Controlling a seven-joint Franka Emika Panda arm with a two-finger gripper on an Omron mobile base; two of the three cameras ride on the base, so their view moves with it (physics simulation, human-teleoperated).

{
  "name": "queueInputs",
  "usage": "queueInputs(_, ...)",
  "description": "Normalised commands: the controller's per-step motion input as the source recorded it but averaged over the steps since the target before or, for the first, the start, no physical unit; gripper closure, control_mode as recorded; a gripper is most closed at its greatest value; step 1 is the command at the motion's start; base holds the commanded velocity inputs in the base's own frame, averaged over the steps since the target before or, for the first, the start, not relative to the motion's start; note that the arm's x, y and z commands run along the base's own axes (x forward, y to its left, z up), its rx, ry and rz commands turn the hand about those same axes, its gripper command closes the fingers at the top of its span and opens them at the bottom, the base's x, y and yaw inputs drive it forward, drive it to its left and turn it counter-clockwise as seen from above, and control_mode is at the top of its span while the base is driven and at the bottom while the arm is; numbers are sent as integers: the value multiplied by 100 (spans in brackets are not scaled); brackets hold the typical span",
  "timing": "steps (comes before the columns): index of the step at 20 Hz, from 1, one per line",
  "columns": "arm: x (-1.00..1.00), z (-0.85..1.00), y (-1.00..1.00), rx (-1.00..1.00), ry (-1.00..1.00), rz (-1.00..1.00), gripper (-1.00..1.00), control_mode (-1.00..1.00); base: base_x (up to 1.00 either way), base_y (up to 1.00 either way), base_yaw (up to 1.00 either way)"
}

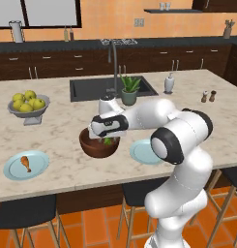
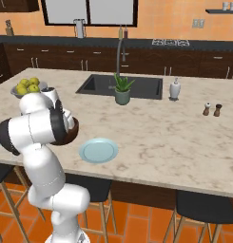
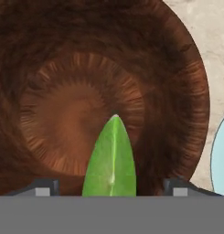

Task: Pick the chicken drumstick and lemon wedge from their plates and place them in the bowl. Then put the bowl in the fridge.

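Far left on the tabletop [image 1: 62,126], the chicken drumstick [image 1: 26,162] is lying on its pale-blue plate [image 1: 13,172], untouched, so that one's still to do. Moving right, the tool [image 3: 111,189] sits right over the brown bowl [image 1: 88,145] with the lemon wedge [image 3: 110,160] poking up between its tips. The tips look spread wider than the wedge, so I honestly can't tell if it's gripped or already let go. If it's still pinched, I'd just open up here: the wedge points at the bowl's middle, well inside the rim, so it should drop clean. Then lift straight up so nothing clips the thick rim. Just right of the bowl is the other plate [image 2: 99,151], bare, which I'd guess was the lemon's.
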Motion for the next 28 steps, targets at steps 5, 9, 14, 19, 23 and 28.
queueInputs(5, -27, 58, -36, 0, -1, 0, -100, -100, 0, 0, 0)
queueInputs(9, -52, 77, -71, 0, 0, 0, -100, -100, 0, 0, 0)
queueInputs(14, -90, 35, -99, 0, 0, 0, -100, -100, 0, 0, 0)
queueInputs(19, -97, 48, -93, 0, 0, 0, -100, -100, 0, 0, 0)
queueInputs(23, -90, 37, -60, 0, 0, 0, -100, -100, 0, 0, 0)
queueInputs(28, -61, 13, -18, 1, 0, 0, -100, -100, 0, 0, 0)
